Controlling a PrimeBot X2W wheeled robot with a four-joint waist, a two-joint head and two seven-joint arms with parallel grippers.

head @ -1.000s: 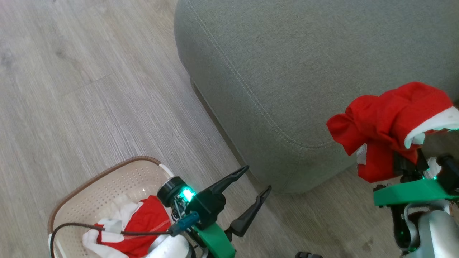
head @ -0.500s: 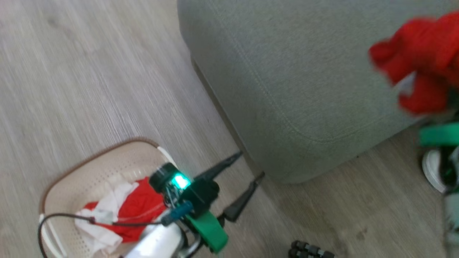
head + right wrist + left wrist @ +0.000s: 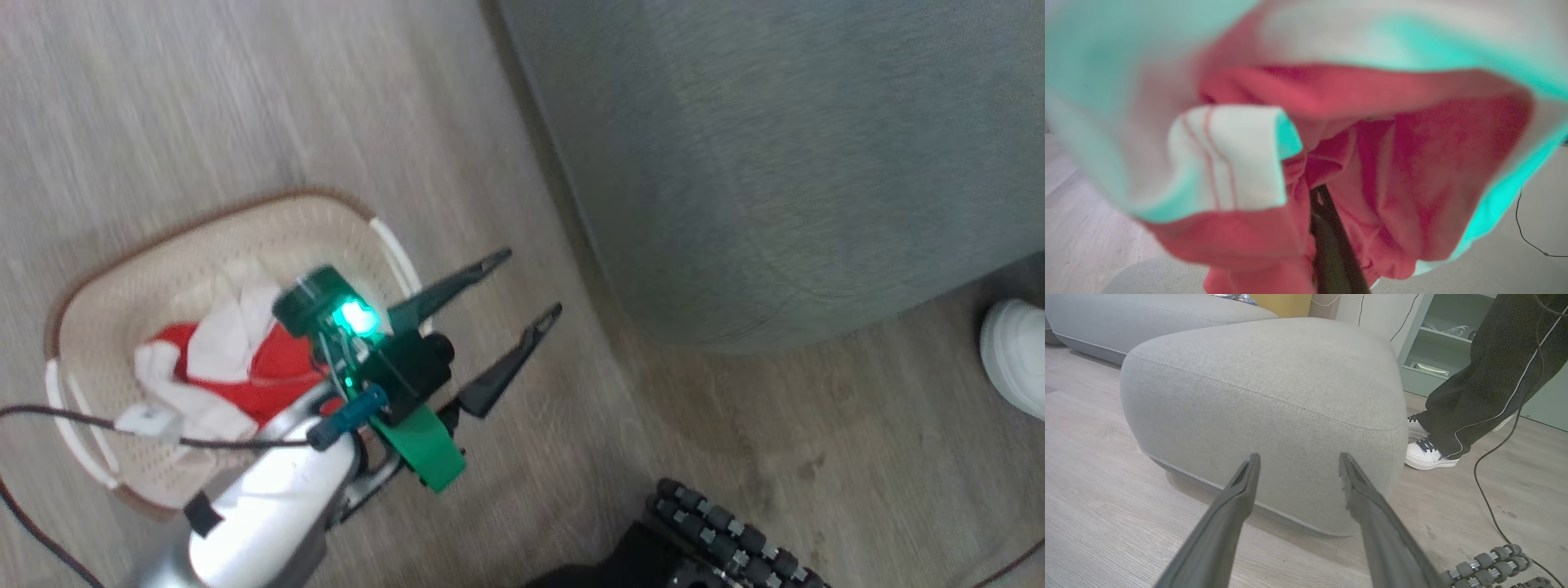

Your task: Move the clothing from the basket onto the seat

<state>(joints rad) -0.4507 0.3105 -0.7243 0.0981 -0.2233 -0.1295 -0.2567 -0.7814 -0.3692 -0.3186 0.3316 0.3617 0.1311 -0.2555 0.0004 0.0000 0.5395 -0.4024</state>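
Red-and-white clothing (image 3: 1412, 163) around the closed end effector (image 3: 1319, 201)

From here I read the seat (image 3: 1257, 375) as matt woven cloth with a stitched seam; the floor (image 3: 1094, 531) looks like matt wood-grain planks; the basket (image 3: 106, 278) is smooth perforated plastic, its rim woven-look; the clothing (image 3: 1412, 163) is soft cloth; the left gripper (image 3: 1297, 459) is dull dark plastic; the forearm (image 3: 261, 498) has a glossy silver shell.
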